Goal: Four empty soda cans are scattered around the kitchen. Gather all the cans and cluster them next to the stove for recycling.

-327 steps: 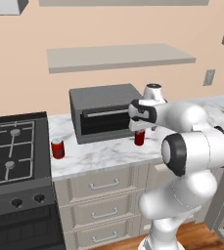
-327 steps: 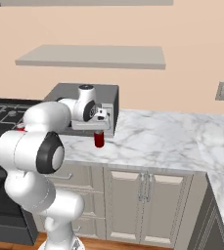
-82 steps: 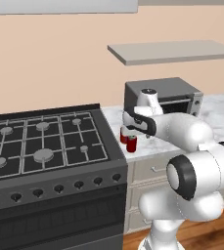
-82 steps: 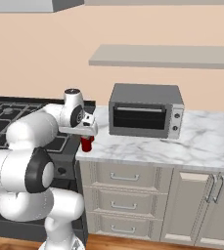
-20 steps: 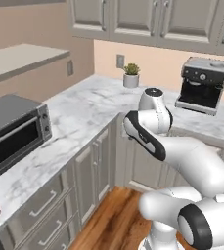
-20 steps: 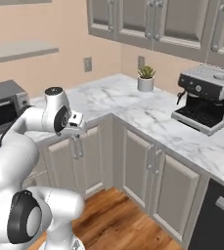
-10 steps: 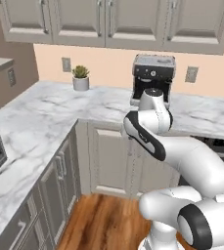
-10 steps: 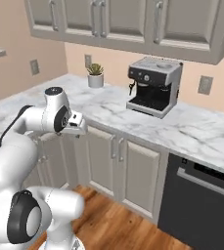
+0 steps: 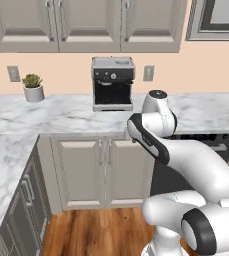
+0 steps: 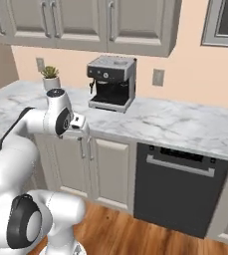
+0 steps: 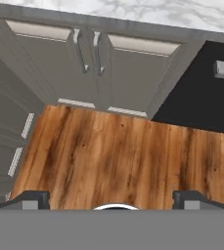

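My arm is folded close over the base, elbow high, wrist bent down; my gripper (image 10: 80, 130) points floorward, jaws spread wide, holding nothing.

A coffee machine (image 9: 113, 83) and a small potted plant (image 9: 33, 87) were noted against the wall on the marble counter (image 9: 61, 110), the stretch between them bare. To the machine's right the counter (image 10: 185, 127) lay open above the dishwasher (image 10: 177, 187). Upper cabinets (image 9: 86, 25) overhung the counter.

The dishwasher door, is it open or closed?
Closed. The dishwasher door sits flat and flush between the cabinets, under the marble counter, with its handle bar across the top.
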Robot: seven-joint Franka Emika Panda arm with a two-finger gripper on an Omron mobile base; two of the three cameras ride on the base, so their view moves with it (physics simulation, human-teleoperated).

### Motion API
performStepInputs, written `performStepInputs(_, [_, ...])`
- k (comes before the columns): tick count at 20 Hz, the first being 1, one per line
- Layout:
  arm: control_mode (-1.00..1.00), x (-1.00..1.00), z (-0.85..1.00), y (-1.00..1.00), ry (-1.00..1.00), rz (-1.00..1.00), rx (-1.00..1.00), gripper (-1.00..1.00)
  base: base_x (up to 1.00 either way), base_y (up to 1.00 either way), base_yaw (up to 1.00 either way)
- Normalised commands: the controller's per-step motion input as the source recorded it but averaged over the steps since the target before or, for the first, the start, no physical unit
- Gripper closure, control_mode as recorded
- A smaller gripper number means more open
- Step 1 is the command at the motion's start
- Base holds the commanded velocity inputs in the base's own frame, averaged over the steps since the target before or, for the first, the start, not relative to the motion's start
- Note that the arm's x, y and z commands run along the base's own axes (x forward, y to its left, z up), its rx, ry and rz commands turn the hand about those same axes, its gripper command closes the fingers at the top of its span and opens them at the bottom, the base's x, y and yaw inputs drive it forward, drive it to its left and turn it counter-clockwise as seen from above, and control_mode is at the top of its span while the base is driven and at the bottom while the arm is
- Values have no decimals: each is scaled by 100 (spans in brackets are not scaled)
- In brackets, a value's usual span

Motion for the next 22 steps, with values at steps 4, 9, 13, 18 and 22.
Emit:
performStepInputs(4, [100,0,0,0,0,0,0,-100,0,-26,-43])
performStepInputs(9, [100,0,0,0,0,0,0,-100,0,-21,-44])
performStepInputs(13, [100,0,0,0,0,0,0,-100,0,-13,-46])
performStepInputs(18, [100,0,0,0,0,0,0,-100,0,-10,-45])
performStepInputs(22, [100,0,0,0,0,0,0,-100,0,-21,-40])
